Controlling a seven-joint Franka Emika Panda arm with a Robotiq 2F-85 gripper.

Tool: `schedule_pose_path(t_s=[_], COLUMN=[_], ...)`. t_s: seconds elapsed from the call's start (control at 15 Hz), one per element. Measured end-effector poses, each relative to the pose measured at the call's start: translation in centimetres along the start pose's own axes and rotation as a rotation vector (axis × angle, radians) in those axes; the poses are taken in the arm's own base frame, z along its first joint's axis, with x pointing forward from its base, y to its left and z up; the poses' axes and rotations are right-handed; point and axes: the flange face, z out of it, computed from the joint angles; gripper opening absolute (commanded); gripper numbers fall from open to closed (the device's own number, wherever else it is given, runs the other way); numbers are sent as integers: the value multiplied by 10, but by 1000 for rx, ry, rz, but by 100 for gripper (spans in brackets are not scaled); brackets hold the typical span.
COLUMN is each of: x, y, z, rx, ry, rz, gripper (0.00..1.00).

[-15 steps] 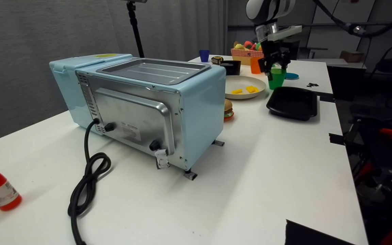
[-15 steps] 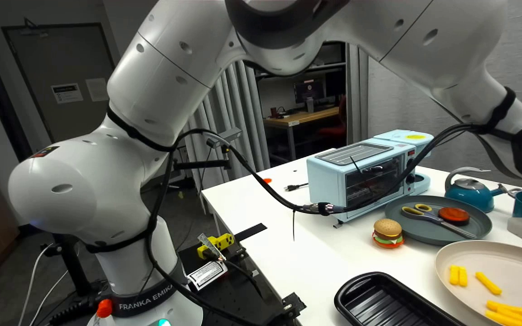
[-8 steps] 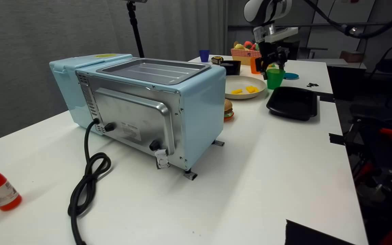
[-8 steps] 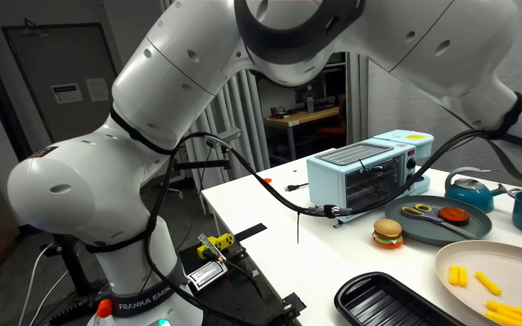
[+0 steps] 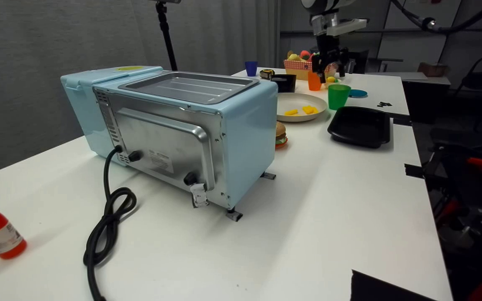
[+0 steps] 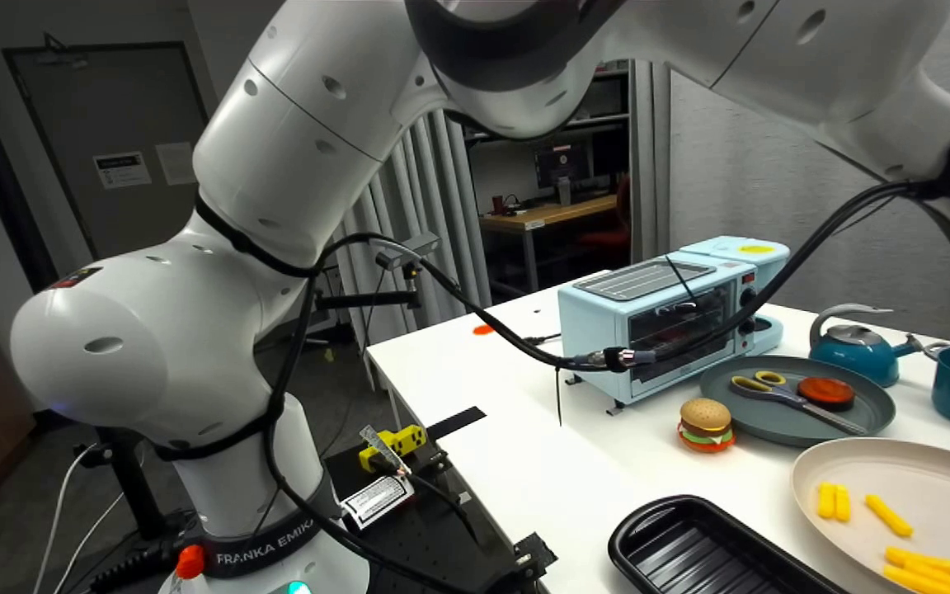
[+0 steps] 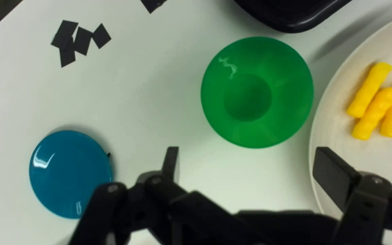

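A green cup (image 7: 257, 92) stands upright on the white table, its inside bare in the wrist view. My gripper (image 7: 247, 153) is open, fingers wide apart with nothing between them. It hovers above the table, clear of the cup's rim. In an exterior view the gripper (image 5: 332, 76) shows above and behind the green cup (image 5: 338, 99). To one side is the pale plate (image 7: 332, 129) with yellow fries (image 7: 369, 92); one finger (image 7: 333, 173) overlaps it in the wrist view. On the opposite side lies a blue disc (image 7: 70, 175).
A black pan (image 5: 360, 125) sits near the cup. Behind are an orange cup (image 5: 314, 81) and a basket of toy food (image 5: 301, 74). A light-blue toaster oven (image 5: 247, 138), a toy burger (image 6: 706, 425) and a teal kettle (image 6: 862, 359) share the table.
One second ago the gripper was down at the green cup. Its fingers have spread, and it has risen off the cup, which stays on the table, shifted slightly.
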Motion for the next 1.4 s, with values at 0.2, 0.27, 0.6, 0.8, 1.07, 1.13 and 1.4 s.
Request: schedule_pose_path(t_s=[0.2,0.27,0.6,0.8,1.07,1.13,1.4], x=[-5,-8,-28,-40,-58,-62,-81], y=[6,6,-2,-8,-9,-8,-2], z=[-43,-57,-103,-118,-131,-134,-143], rx=[34,46,118,149,176,181,201], ry=[63,84,147,178,227,238,269], rz=[-39,-51,-113,-160,-224,-239,-287], gripper=[100,100,100,100,100,100,100])
